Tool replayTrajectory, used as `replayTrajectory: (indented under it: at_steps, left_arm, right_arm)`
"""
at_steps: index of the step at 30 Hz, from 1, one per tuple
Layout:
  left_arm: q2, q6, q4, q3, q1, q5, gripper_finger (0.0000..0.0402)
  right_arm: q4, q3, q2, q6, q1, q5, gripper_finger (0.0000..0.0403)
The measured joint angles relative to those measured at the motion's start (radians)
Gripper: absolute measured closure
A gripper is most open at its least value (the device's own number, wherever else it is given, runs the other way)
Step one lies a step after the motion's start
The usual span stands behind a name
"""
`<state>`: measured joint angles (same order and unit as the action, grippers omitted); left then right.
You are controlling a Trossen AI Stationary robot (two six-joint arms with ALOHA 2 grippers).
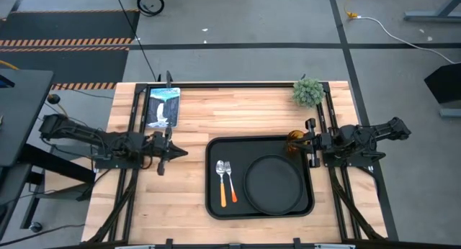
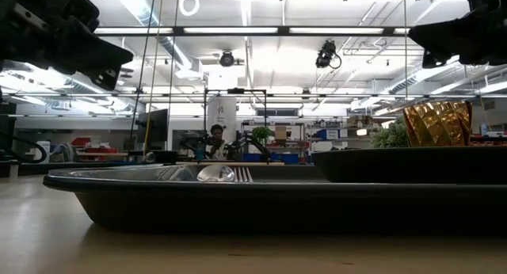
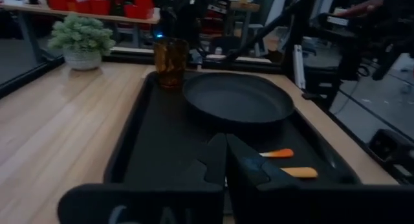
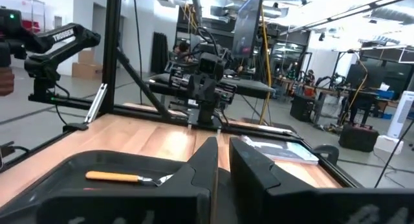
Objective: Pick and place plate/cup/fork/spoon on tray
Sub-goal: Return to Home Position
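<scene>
Black tray [image 1: 213, 198] | fork [image 1: 230, 179] + spoon [image 1: 221, 182] parallel, handles twd front edge

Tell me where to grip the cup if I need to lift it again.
Take the cup by its side wall near the rim, with the right tool coming down from above. It stands upright in the tray's far right corner, with the plate close beside it, so a low sideways approach looks crowded.

White lettering reading "TROSSEN" stands on the dark arm [image 4: 61, 39] in the right wrist view. Nothing else is legible.
</scene>
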<state>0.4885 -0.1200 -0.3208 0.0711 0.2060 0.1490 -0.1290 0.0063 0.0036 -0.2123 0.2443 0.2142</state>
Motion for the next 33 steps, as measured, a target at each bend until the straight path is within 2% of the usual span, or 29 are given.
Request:
replayTrajectory:
  at_steps: [7, 14, 16, 21, 25, 33]
  left_arm:
    - [0.000, 0.025, 0.020, 0.000, 0.076, 0.000, 0.0393]
    - [-0.023, 0.128, 0.036, 0.000, 0.086, -0.033, 0.0393]
    - [-0.042, 0.169, 0.039, 0.000, 0.075, -0.067, 0.0395]
    - [-0.087, 0.232, 0.074, 0.000, 0.023, -0.240, 0.0396]
    - [-0.105, 0.237, 0.133, 0.000, -0.007, -0.301, 0.0394]
    - [-0.103, 0.126, 0.130, 0.000, -0.019, -0.290, 0.0385]
  right_arm:
    - [0.001, 0.000, 0.000, 0.000, 0.000, 0.000, 0.0357]
    - [-0.005, 0.000, 0.000, 0.000, 0.000, 0.000, 0.0357]
    - [-0.005, 0.000, 0.000, 0.000, 0.000, 0.000, 0.0357]
    - [-0.004, 0.000, 0.000, 0.000, 0.000, 0.000, 0.0357]
    - [-0.005, 0.000, 0.000, 0.000, 0.000, 0.000, 0.0357]
    - [-0.004, 0.000, 0.001, 0.000, 0.000, 0.000, 0.0357]
